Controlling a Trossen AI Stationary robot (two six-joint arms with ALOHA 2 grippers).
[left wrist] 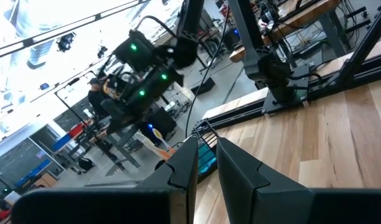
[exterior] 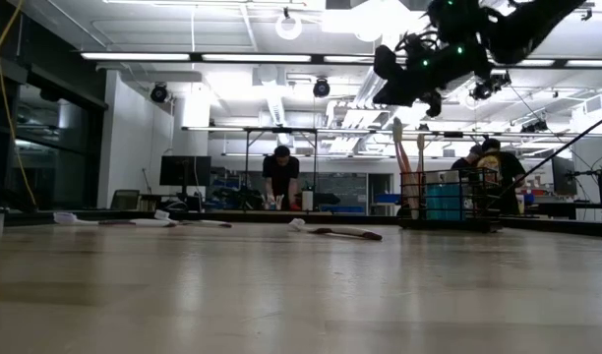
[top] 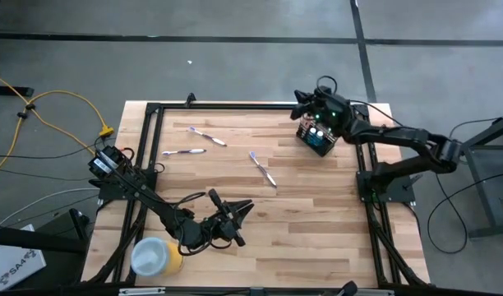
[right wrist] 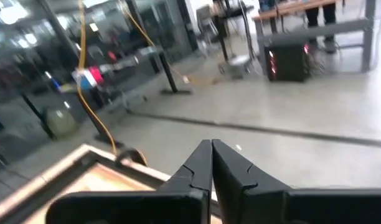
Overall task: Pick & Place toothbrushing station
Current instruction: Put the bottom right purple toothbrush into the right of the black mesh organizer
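One holder [top: 319, 136] stands on the table, far right. Three toothbrushes lie loose: two [top: 207, 136] [top: 184, 152] far left, one [top: 263, 168] mid-table. One yellow cylinder [top: 157, 256] sits near left.

Overhead, table-level, two wrist views.
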